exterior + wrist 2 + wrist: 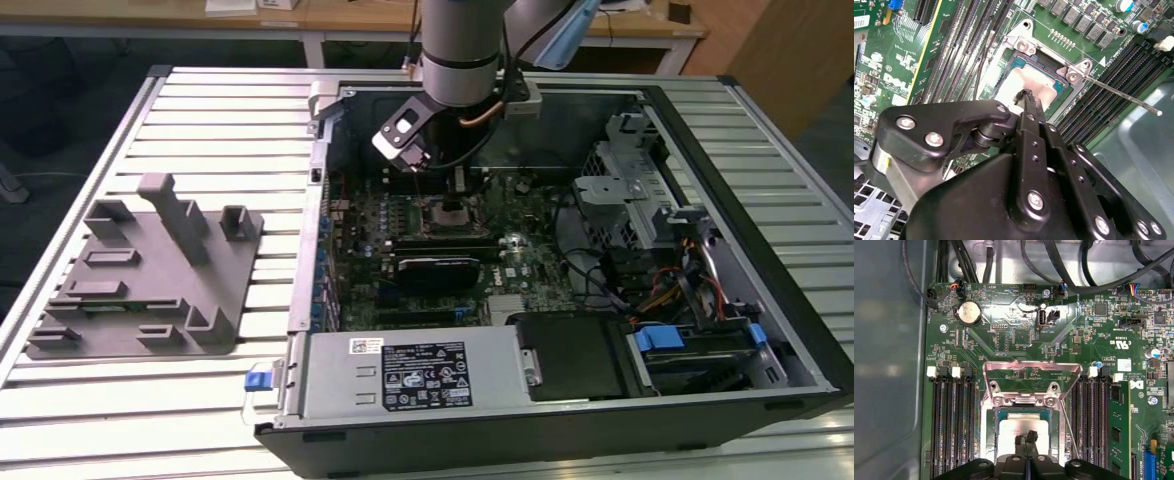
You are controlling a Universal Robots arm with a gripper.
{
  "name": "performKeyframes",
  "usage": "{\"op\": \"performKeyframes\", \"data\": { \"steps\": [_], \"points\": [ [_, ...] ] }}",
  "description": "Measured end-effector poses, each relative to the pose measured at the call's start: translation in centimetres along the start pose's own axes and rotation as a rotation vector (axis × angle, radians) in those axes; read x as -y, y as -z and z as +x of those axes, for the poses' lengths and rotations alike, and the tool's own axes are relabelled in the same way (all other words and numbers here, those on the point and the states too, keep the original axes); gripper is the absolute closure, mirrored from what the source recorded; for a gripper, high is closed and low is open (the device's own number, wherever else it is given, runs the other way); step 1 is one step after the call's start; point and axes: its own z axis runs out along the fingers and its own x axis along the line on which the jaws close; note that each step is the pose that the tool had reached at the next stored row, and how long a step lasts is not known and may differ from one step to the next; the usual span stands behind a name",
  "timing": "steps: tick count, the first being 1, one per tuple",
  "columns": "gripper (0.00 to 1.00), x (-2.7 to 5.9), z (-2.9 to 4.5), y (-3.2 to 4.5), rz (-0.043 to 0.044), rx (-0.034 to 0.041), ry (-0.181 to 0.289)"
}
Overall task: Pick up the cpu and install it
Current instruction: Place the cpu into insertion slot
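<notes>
1. Finds the cpu (1009,437) lying flat in its socket (986,440) on the motherboard (534,262), upper middle of the exterior view, with the hinged load plate (1029,371) standing raised beside it
2. Shows the gripper (1026,439) with both fingers pressed together, nothing visible between them, tips at or just over the cpu's metal top; cannot tell whether touching
3. Judges the cpu light, stiff and thin, smooth on top so likely slippery, and fragile at the contacts underneath
4. Suggests taking hold by two opposite edges of the rim, kept level, with little squeeze and no drag across the socket
</notes>
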Motion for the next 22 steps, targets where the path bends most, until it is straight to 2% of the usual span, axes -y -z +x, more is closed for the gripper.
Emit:
{"op": "performKeyframes", "data": {
  "steps": [22],
  "points": [
    [0.89, 0.02, -0.07, -0.92, 0.0001, 0.0001, -0.002]
  ]
}}
